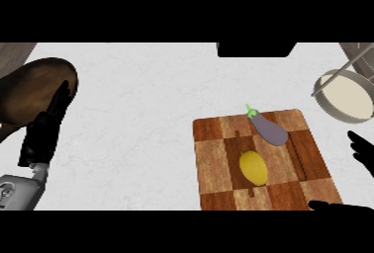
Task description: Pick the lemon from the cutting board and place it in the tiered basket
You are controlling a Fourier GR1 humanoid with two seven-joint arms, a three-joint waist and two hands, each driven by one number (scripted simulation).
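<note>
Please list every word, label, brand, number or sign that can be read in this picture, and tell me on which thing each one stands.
None: no readable text shows anywhere.
Checkered wooden cutting board: wood pattern only.
Yellow oval lemon and purple eggplant with green stem: no sticker.
Round cream-coloured metal basket tier: no label.
Dark brown frying pan: no marking.

The left robot hand (pixel 45 129) is matte black with slim segmented fingers, joined below to a grey metallic forearm; the right robot hand (pixel 361 150) shows only black fingers.
</note>
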